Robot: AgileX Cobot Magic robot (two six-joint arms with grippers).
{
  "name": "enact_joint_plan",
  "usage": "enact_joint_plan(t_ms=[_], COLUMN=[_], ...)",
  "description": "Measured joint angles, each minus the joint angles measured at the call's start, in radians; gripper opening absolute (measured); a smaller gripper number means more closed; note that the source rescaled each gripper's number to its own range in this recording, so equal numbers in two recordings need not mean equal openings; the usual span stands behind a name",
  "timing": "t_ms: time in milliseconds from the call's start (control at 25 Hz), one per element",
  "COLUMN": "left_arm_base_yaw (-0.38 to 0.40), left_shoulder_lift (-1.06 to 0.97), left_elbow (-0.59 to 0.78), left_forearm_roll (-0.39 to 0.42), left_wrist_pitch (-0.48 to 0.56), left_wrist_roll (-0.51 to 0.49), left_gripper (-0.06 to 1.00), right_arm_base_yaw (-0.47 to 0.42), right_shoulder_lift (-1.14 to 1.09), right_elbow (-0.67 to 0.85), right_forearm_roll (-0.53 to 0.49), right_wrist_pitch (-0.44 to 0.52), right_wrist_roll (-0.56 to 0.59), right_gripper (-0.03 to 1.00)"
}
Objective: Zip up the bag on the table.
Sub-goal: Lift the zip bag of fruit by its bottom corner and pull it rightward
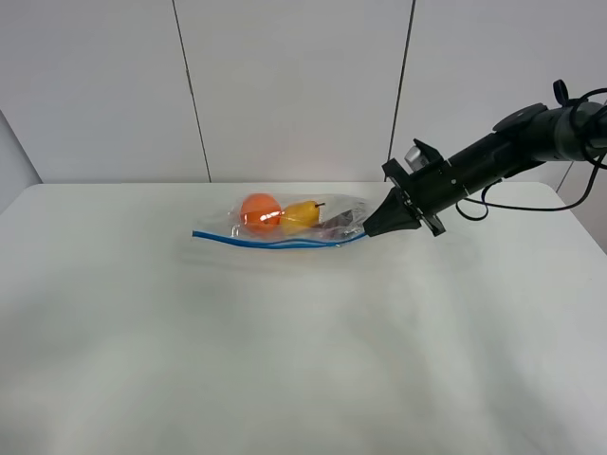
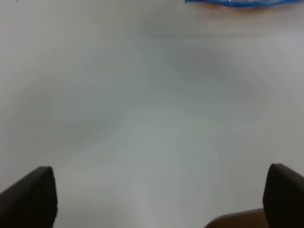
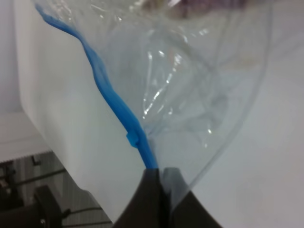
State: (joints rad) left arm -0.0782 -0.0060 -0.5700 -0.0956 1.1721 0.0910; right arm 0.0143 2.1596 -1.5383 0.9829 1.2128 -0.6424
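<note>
White table point(image 1: 285, 360) before a pale panelled wall point(image 1: 285, 85). The zip-lock bag point(image 1: 285, 223) lies toward the far side. The right gripper point(image 1: 372, 229) pinches the end of its blue zip strip point(image 1: 266, 241). The left gripper point(image 2: 159, 190) hangs over the table, fingers spread.

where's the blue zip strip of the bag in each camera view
Exterior high: the blue zip strip runs across the picture's middle, ending at the right gripper.
Left wrist: a short stretch of the strip at the picture's top edge.
Right wrist: the strip slants down into the gripper's shut tips.
Shared landmark: the white table.
</note>
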Motion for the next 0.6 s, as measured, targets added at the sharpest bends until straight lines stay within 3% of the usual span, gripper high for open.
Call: enact_joint_plan(t_ms=[600], left_arm_base_yaw=[0.0], left_shoulder_lift=[0.0], left_elbow=[0.0], left_forearm_roll=[0.0], left_wrist_pitch=[0.0], left_wrist_roll=[0.0], left_gripper=[1.0], right_arm_base_yaw=[0.0], right_shoulder_lift=[-0.023], right_elbow=[-0.001], right_forearm_roll=[0.086], right_wrist_pitch=[0.0], right_wrist_roll=[0.002], right_gripper=[0.0])
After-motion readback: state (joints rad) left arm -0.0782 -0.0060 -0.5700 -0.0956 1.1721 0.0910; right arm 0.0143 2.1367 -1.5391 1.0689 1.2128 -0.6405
